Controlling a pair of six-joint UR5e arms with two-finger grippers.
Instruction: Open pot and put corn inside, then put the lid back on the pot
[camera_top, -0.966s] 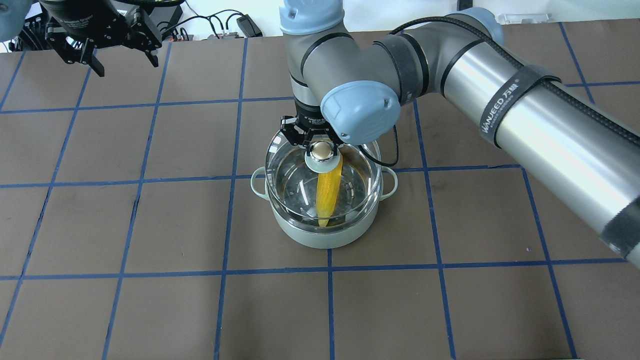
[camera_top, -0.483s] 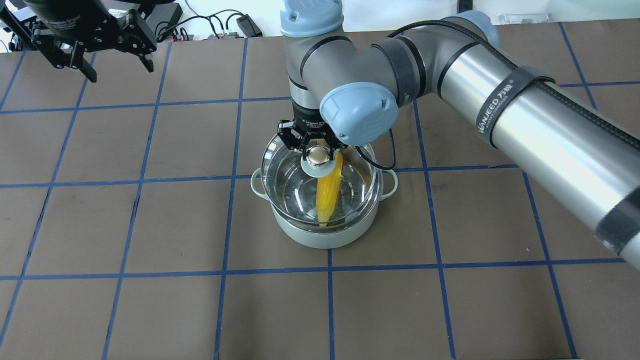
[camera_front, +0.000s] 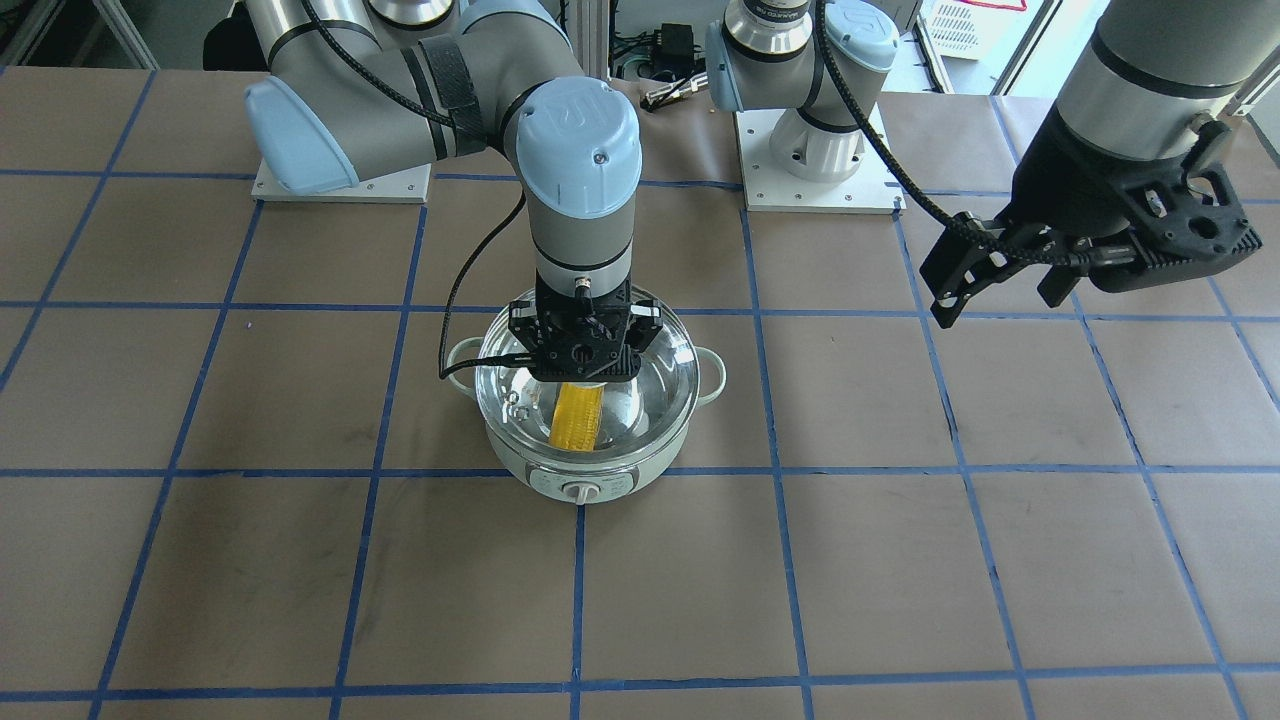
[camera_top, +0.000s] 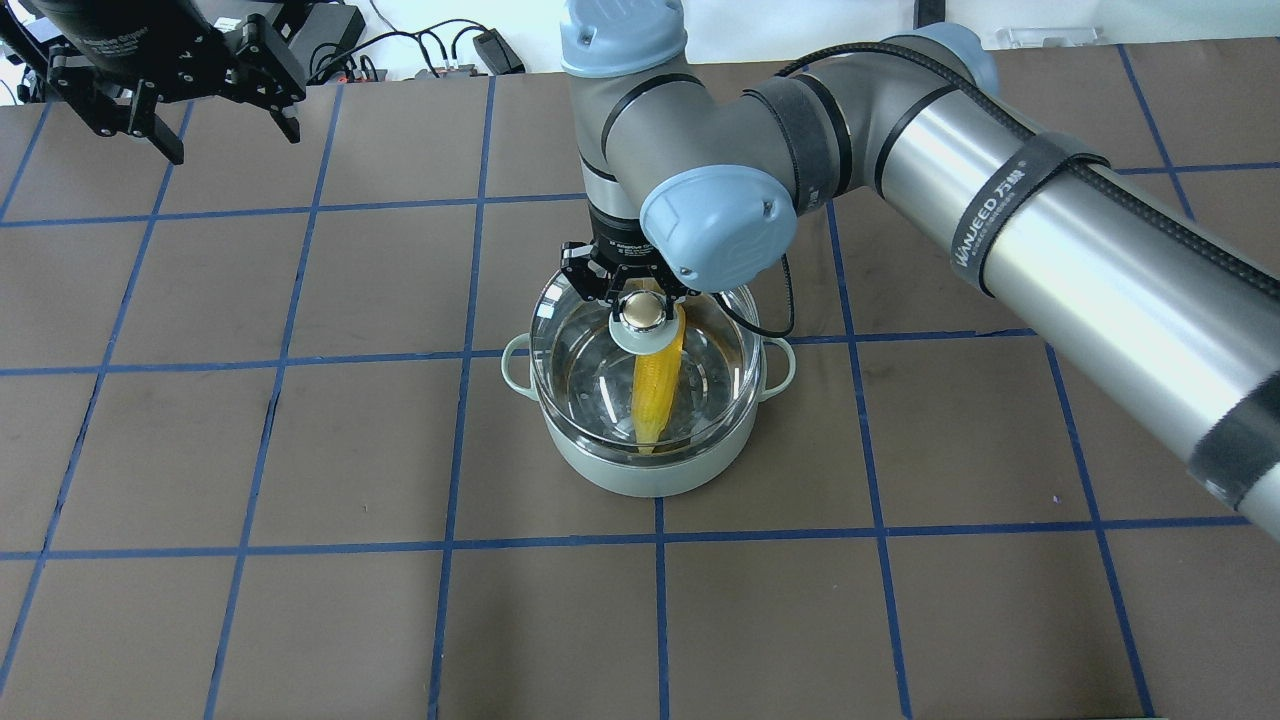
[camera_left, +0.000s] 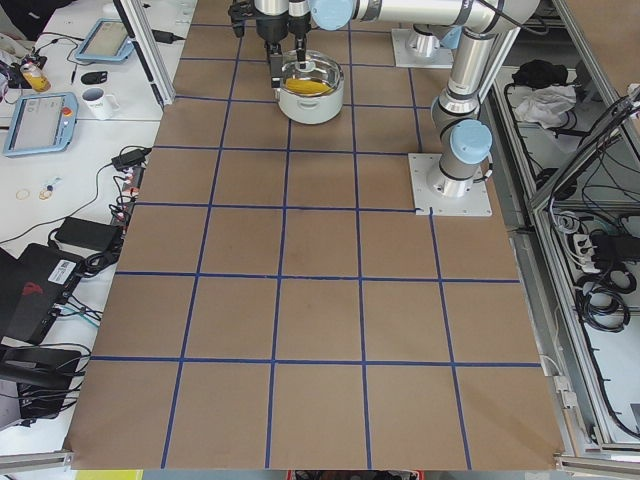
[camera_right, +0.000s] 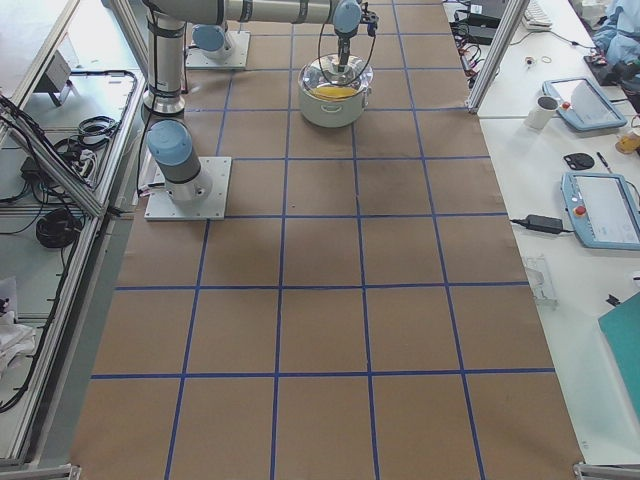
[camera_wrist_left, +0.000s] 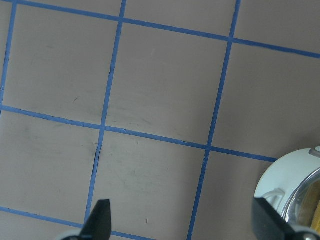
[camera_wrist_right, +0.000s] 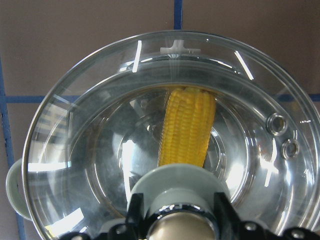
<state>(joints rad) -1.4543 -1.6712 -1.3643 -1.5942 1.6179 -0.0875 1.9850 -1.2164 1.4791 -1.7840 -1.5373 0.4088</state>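
Observation:
The pale mint-green pot (camera_top: 650, 478) stands mid-table, its knob panel (camera_front: 578, 490) facing the operators' side. The yellow corn (camera_top: 655, 400) lies inside it and shows through the glass in the front view (camera_front: 578, 418) and the right wrist view (camera_wrist_right: 189, 125). The clear glass lid (camera_top: 580, 370) covers the pot's mouth; I cannot tell whether its rim rests on the pot. My right gripper (camera_top: 643, 300) is shut on the lid's beige ball knob from above. My left gripper (camera_top: 230, 135) is open and empty, high over the far left of the table, away from the pot.
The table is brown with a blue tape grid. Cables and power bricks (camera_top: 440, 50) lie past the far edge. The arm bases (camera_front: 815, 150) stand on the robot's side. The pot's edge shows in the left wrist view (camera_wrist_left: 280, 180).
The left gripper has drawn back toward the far left corner. The right gripper has shifted the lid slightly over the pot and still holds its knob.

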